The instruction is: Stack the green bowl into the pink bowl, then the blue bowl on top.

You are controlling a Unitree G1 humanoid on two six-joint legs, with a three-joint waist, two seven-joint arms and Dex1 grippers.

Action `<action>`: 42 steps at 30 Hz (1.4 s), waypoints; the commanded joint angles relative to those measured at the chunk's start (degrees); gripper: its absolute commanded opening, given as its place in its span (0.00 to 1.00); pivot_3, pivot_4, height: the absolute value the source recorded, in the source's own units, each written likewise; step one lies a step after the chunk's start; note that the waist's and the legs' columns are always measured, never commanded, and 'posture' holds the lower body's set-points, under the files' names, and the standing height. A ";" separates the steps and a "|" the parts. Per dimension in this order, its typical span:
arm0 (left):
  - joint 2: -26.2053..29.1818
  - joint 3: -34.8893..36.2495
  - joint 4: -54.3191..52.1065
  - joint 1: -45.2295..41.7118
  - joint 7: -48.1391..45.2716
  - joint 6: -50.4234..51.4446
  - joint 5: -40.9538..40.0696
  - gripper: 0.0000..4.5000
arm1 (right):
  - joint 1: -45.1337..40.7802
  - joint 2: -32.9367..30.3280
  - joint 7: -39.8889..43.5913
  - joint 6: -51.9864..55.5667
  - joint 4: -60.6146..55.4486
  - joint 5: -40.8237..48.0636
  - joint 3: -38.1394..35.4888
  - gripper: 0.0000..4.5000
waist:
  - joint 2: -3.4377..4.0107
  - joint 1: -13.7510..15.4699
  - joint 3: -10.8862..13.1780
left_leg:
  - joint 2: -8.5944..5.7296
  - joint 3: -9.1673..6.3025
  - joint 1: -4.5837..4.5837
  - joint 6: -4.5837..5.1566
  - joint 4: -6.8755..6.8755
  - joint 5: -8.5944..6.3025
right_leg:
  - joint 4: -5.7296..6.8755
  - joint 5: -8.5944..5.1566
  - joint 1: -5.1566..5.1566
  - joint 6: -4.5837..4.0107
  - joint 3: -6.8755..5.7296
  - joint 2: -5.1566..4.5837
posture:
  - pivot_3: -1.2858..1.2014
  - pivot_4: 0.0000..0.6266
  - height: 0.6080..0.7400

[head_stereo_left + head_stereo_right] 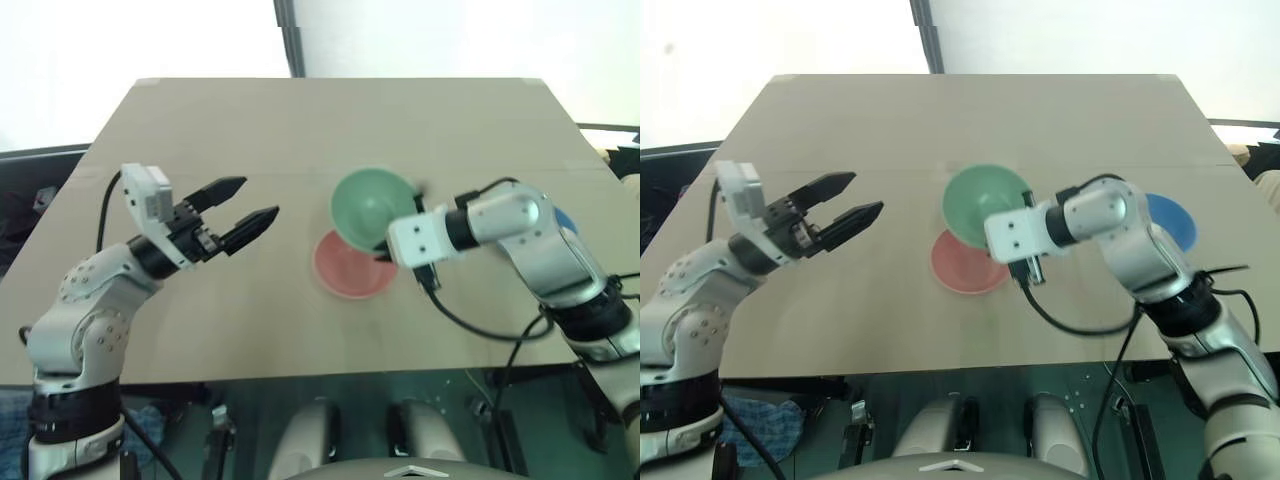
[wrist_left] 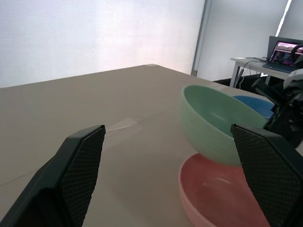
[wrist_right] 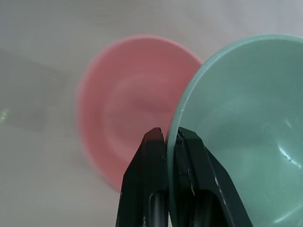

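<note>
Both arms are built of rounded silver-grey metal segments joined by black bands, and small dark screw heads dot the bulbous joint housing of the left arm (image 1: 85, 320). The left gripper (image 1: 238, 209) has two tapering black fingers (image 2: 78, 177) with a fine cross-hatched grip texture on their inner faces, and behind them sits a white box-shaped module with a black cable looping back along that arm. The right arm (image 1: 1140, 250) ends in a white block-shaped wrist housing marked by two small dark dots, black cables curl off beneath it, and the right gripper (image 3: 169, 137) carries glossy black fingers.
</note>
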 commanded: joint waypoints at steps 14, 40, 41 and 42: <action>-0.88 -3.74 4.73 -5.88 -6.02 -2.09 1.78 1.00 | 0.42 -2.55 -6.75 11.79 -7.69 0.47 -4.64 0.61 | -0.02 0.31 -0.01 | -0.01 -0.01 -0.04 0.01 0.04 0.01 | -0.03 0.01 0.00 -0.01 -0.02 -0.01 | 0.52 0.24 1.00; -6.98 -11.02 9.96 -15.24 -16.59 -1.21 0.32 1.00 | 26.07 -18.71 -28.61 22.33 7.37 -3.07 -23.92 0.61 | -0.04 1.41 -0.02 | 0.00 0.04 -0.10 0.05 0.13 0.01 | -0.05 0.01 0.09 0.00 -0.03 0.04 | 0.52 0.24 1.00; -7.07 -11.07 9.93 -15.28 -16.63 -1.17 0.33 1.00 | 25.99 -18.43 -28.71 22.25 7.87 -2.81 -23.57 0.61 | -0.04 1.40 -0.02 | 0.00 0.04 -0.10 0.05 0.14 0.01 | -0.04 0.01 0.09 0.00 -0.03 0.05 | 0.52 0.24 1.00; -7.12 -11.06 9.84 -15.27 -16.66 -1.13 0.29 1.00 | 25.95 -18.17 -28.87 21.84 8.63 -2.70 -23.10 0.61 | -0.04 1.40 -0.02 | 0.00 0.04 -0.10 0.05 0.14 0.02 | -0.04 0.01 0.09 0.00 -0.03 0.06 | 0.52 0.24 1.00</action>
